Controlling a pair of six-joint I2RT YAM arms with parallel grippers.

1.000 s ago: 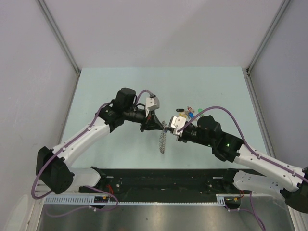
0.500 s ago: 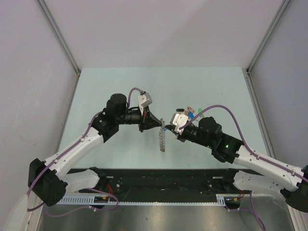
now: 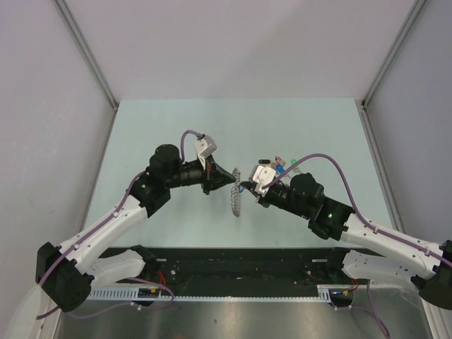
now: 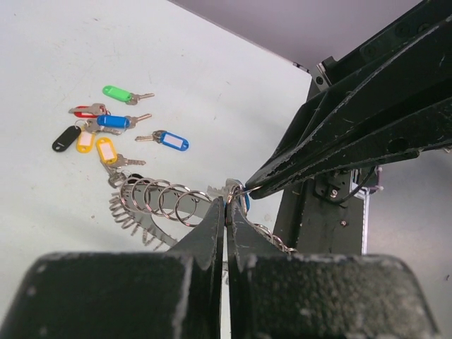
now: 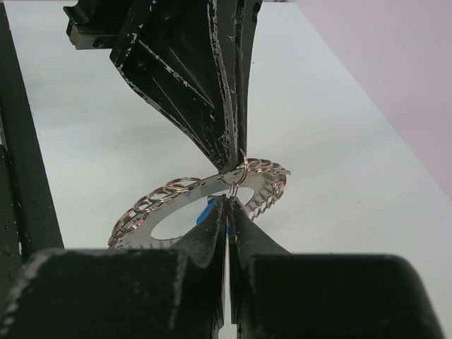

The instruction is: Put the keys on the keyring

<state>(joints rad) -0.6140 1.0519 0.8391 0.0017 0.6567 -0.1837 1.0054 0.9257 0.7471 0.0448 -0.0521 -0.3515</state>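
Threading step, centre frame: left claw point(image 4: 226, 212) clamped on the keyring point(image 4: 152, 201), right claw point(image 5: 227, 205) clamped on a blue key point(image 5: 207, 210). Next move likely needs fine alignment.

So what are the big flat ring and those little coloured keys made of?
The flat grey ring with wire loops along its edge looks like bare metal: it glints silver and its plate is thin and sharply cut. The small keys carry tags that look like glossy moulded plastic, in saturated colours, some with pale label windows. Their blades look like dull grey metal, though they are too small to be sure.
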